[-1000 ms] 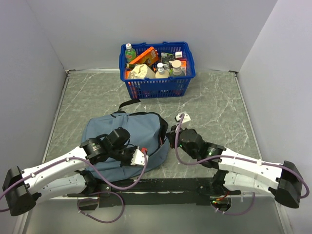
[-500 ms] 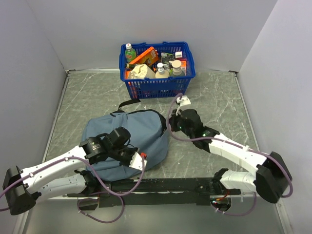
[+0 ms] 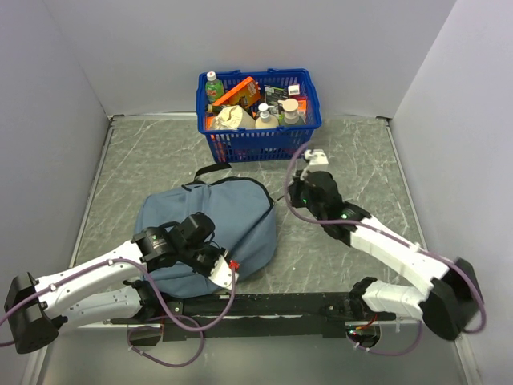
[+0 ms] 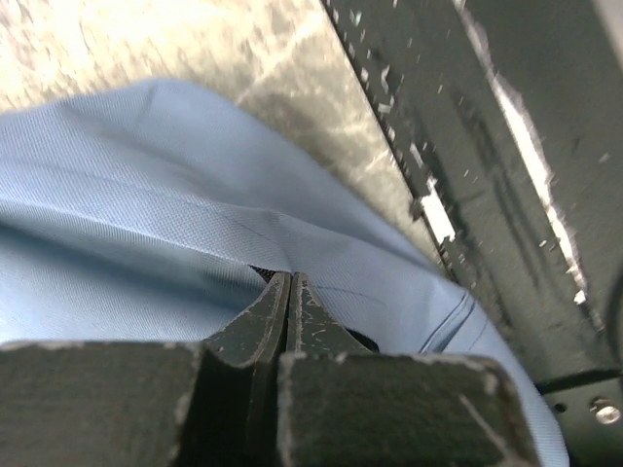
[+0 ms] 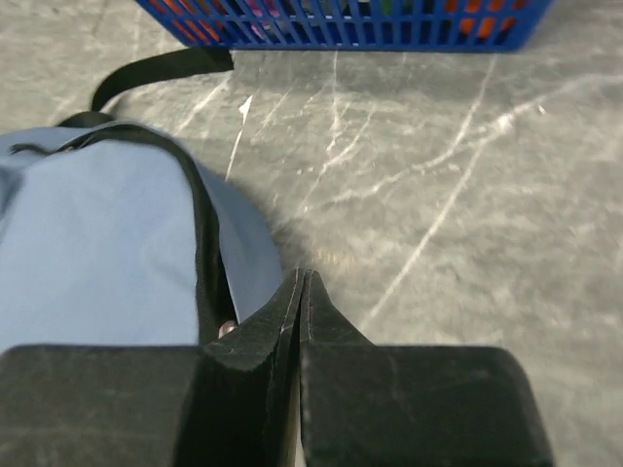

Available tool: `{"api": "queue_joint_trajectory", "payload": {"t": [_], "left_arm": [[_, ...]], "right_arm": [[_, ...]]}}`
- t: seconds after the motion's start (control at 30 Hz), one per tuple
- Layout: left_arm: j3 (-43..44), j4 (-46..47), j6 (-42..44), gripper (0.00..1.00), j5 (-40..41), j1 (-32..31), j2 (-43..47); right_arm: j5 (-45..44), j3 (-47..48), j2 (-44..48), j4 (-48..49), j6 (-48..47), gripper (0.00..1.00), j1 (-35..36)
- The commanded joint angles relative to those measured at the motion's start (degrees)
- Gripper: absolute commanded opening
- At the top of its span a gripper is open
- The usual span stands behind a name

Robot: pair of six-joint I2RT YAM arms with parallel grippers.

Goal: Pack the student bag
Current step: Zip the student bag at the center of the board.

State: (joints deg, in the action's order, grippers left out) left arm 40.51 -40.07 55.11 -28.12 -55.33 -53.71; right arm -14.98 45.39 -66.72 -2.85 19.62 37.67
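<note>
Left gripper [image 4: 288, 280]: fingers pressed together, tips buried in a fold of the student bag [image 4: 146, 195], a large soft grey-blue fabric backpack, at its near right edge beside a dark seam. Whether a thin bit of cloth or a zip pull is nipped between them cannot be told.

Right gripper [image 5: 302, 282]: fingers pressed together, nothing between them. It is held above the grey marbled table top [image 5: 467, 195] just right of the bag, apart from it.

Change noted over the last second: the right gripper has been lifted off the bag's right edge and swung toward the blue plastic lattice basket [image 3: 258, 144] beyond the bag. The left gripper has stayed nearly in place. The bag's right side, which gaped with a dark zip line showing, is now pulled into a rounder outline.

Judged meaning: the bag's opening is being left to the left arm, and the right arm is freed, probably to fetch a first item from the basket. No item is seen in or on the bag, so packing is judged barely begun.

Pose: the left arm is laid low across the bag's near left corner, wrist bent over the fabric. The right arm is stretched out from right of the bag, forearm raised and wrist pitched down toward the basket. A black strap loop [image 5: 161, 70] is seen at the bag's far side. The bag itself lies flat, the basket well beyond it.
</note>
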Motion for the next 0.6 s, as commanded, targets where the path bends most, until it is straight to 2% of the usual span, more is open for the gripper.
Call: {"api": "queue_joint_trajectory", "payload": {"t": [0.0,0.2,0.27,0.4,0.43,0.47,0.53,0.57], "left_arm": [[-0.6,-6.2,5.6,0.01,5.3,0.0,-0.6],[3.3,-8.0,14.7,0.01,11.1,1.2,-3.2],[4.7,-7.2,15.5,0.01,11.9,1.5,-3.2],[8.2,-9.8,12.5,0.01,9.3,1.5,-2.6],[8.8,-10.6,11.2,0.01,7.3,1.5,-2.4],[9.6,-12.7,10.2,0.01,6.7,1.4,-1.6],[9.7,-16.0,10.0,0.01,6.6,0.7,-0.3],[9.0,-17.4,10.4,0.01,7.2,0.5,1.7]], "right_arm": [[-11.6,-1.8,10.0,-4.6,2.1,0.0,-2.0],[-6.4,-6.7,19.2,-11.6,6.7,0.0,1.3],[-5.2,-7.7,20.7,-15.1,9.4,0.0,4.1],[1.8,-11.0,18.2,-12.6,14.7,0.0,6.1],[6.6,-11.3,17.1,-9.0,15.3,0.29,5.3],[9.2,-11.5,16.0,-7.0,16.3,0.44,4.5],[16.5,-11.4,12.1,-1.4,19.5,0.62,1.3],[18.0,-10.9,10.5,-0.2,20.7,0.66,0.6]]}}
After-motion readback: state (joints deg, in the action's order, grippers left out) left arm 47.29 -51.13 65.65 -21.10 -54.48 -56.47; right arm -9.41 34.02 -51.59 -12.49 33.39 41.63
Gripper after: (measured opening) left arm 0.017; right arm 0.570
